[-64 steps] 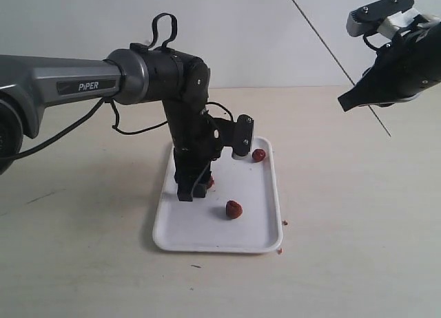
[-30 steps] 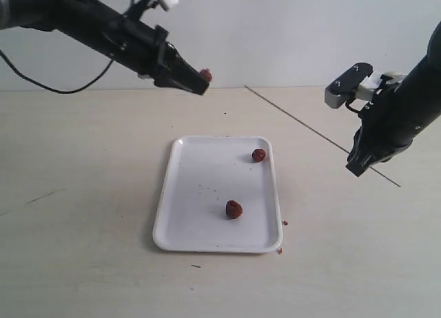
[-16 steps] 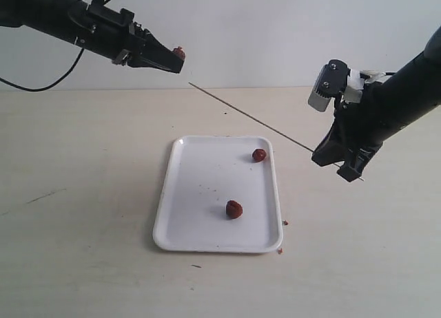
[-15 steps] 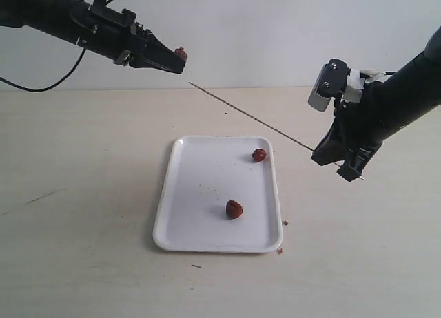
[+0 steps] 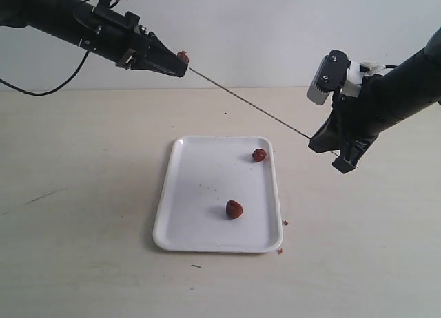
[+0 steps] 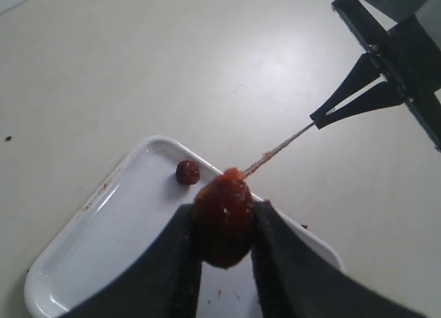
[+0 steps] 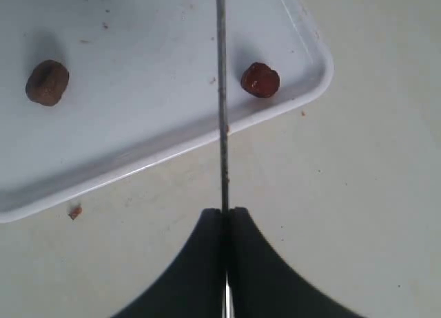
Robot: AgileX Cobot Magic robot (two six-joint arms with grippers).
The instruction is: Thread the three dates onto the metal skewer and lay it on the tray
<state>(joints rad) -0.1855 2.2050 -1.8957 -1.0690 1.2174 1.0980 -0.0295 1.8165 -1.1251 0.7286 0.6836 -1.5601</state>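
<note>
Pale beige tabletop (image 5: pixel 83 249), plain white wall (image 5: pixel 275 29) behind, soft even light

Exterior view: left arm (image 5: pixel 62 18) is reaching in from the upper left, raised well above the tabletop (image 5: pixel 83 194). The left hand (image 5: pixel 180 63) is pointing right and slightly down, fingers (image 6: pixel 180 263) pinching a date (image 6: pixel 222 218). The right arm (image 5: pixel 403 91) is sloping down leftward. The right hand (image 5: pixel 329 156) is hanging above the tabletop, jaws pressing together on the skewer (image 5: pixel 248 103). The hands are sitting well apart.

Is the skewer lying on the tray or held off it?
Held up: the right gripper clamps the metal skewer, its tip at the date in the left gripper.
</note>
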